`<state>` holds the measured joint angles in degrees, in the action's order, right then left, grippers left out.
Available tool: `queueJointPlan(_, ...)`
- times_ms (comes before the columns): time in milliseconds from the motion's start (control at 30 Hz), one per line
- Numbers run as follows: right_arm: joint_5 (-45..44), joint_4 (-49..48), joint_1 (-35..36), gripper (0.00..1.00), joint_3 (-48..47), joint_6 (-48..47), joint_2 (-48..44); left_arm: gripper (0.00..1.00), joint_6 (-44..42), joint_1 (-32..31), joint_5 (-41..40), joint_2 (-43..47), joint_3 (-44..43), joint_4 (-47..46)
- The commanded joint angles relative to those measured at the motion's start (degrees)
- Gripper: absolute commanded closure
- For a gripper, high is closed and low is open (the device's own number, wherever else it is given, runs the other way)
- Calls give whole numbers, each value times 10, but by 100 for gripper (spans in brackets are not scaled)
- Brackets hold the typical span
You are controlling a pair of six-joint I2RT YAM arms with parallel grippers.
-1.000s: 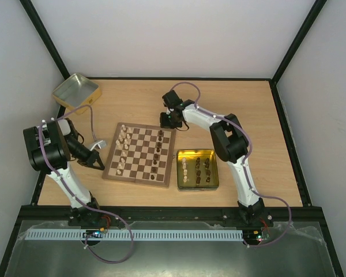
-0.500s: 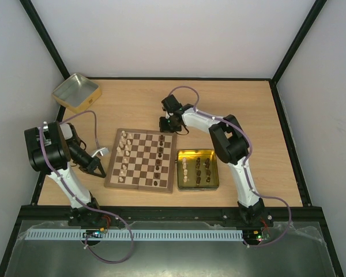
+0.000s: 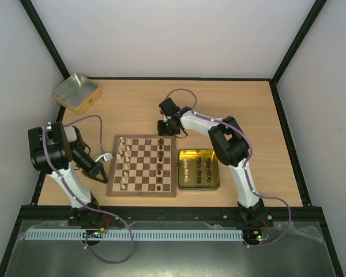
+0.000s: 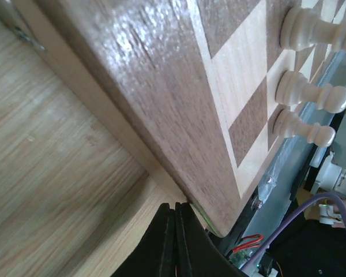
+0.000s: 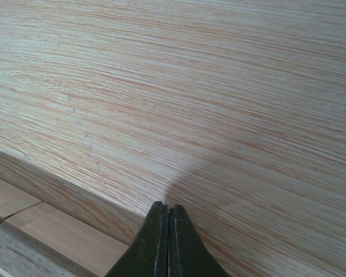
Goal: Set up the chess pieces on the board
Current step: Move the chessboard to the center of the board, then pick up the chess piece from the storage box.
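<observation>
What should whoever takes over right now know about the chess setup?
Left claw: shut, empty, tip at the board's left rim.
Right claw: shut, empty, low over the table by the board's far rim.
Done: pale pieces stand on the board's left files, dark pieces on its right files.
To do: leftover pieces, pale and dark, sit in the gold tin right of the board and need placing.

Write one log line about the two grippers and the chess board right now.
left gripper: shut, at board near-left corner | right gripper: shut, at far edge | pieces: some on board, more in yellow tin
</observation>
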<state>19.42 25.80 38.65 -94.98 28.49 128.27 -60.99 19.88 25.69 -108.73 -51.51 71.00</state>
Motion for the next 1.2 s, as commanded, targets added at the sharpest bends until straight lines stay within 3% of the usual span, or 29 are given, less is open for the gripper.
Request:
queueJointPlan(0, -34, 43, 9, 98, 1, 0, -7, 98, 7, 3, -7, 8, 0, -24)
queueJointPlan(633, -209, 64, 8, 98, -39, 31, -105, 97, 87, 78, -81, 69, -81, -125)
queueJointPlan(733, -207, 49, 8, 95, -5, 51, -140, 98, 91, 81, -82, 83, -88, -134)
queueJointPlan(900, -178, -65, 9, 82, 165, 105, -250, 97, 114, 81, -94, 133, -77, -186)
queueJointPlan(1033, -176, -81, 21, 74, 228, 110, -298, 73, 125, 80, -94, 161, -76, -210)
queueJointPlan(1167, -224, -36, 72, 68, 231, 99, -319, 45, 132, 75, -94, 165, -86, -216)
